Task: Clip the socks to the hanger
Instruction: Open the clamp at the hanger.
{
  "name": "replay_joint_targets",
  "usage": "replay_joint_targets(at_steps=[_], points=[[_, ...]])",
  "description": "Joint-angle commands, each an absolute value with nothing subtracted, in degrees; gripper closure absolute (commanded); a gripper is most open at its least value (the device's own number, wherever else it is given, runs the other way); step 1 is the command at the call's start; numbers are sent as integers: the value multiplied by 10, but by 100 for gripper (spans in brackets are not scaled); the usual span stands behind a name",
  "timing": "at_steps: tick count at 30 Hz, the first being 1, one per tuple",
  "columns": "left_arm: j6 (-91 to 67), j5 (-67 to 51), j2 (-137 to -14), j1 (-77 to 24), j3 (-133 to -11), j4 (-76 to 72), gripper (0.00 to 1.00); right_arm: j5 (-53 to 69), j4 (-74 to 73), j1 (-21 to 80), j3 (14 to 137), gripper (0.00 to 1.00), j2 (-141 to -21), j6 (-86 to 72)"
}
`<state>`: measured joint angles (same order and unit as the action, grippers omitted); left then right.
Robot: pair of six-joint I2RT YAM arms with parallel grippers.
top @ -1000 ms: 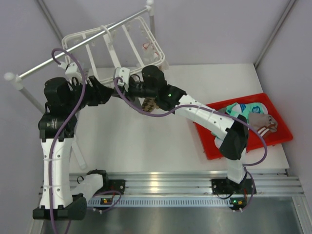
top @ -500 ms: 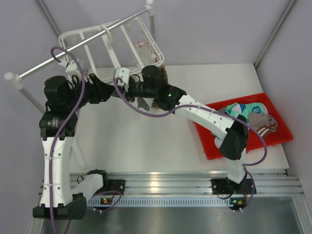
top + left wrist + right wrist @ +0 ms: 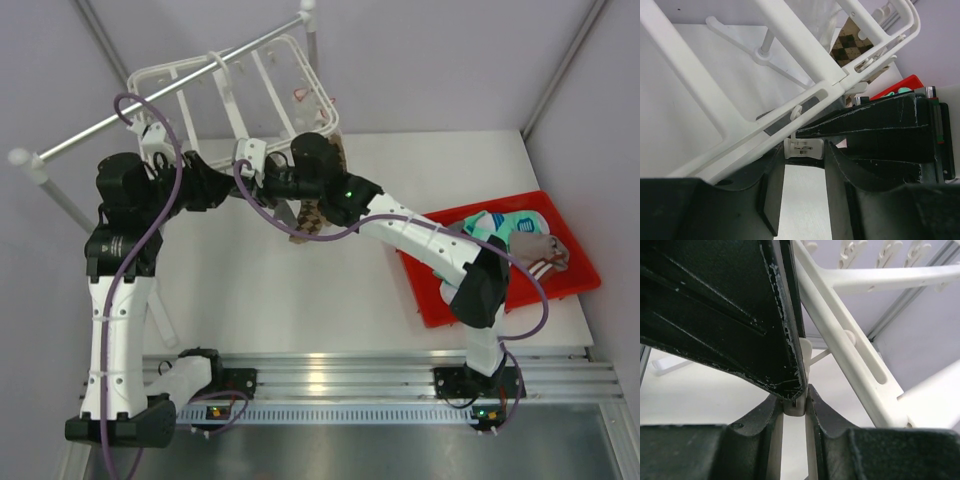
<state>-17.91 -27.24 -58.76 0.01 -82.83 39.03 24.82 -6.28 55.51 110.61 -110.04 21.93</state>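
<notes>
The white hanger hangs tilted from the rail at the back left. My left gripper and right gripper meet at its near edge. In the left wrist view the left gripper has a small white clip spanning its fingertips under the frame. In the right wrist view the right gripper pinches a white clip beside the hanger bar. A brown checkered sock hangs under the right wrist and shows past the frame. What holds it is hidden.
A red tray at the right holds a teal-and-white sock and a grey sock. A long grey metal rail on white posts crosses the back left. Purple walls close in the back and sides.
The hanger swung left and back to the right. The checkered sock was mostly hidden half a second ago and hangs in view again. Both grippers stay together at the hanger's near edge.
</notes>
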Motion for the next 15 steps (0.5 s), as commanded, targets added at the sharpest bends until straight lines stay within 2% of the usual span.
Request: replay_joint_targets(at_steps=[1, 5, 6, 9, 10, 11, 13, 15], points=[[-157, -226, -592, 2, -824, 345, 60, 299, -81, 576, 1134, 100, -1097, 224], [-157, -215, -595, 2, -827, 350, 70, 301, -83, 577, 1130, 100, -1094, 228], [-159, -215, -598, 3, -830, 354, 75, 301, -85, 577, 1130, 100, -1093, 229], [-169, -211, -602, 2, -835, 361, 85, 296, -91, 576, 1126, 85, -1090, 232], [-170, -213, -602, 2, -834, 361, 95, 292, -91, 576, 1122, 75, -1085, 234], [-175, -213, -601, 3, -833, 362, 98, 290, -90, 574, 1109, 69, -1081, 238], [-178, -214, -600, 2, -831, 362, 100, 285, -85, 573, 1094, 55, -1066, 238], [-181, -215, -599, 2, -830, 363, 100, 285, -87, 570, 1071, 46, -1056, 239]])
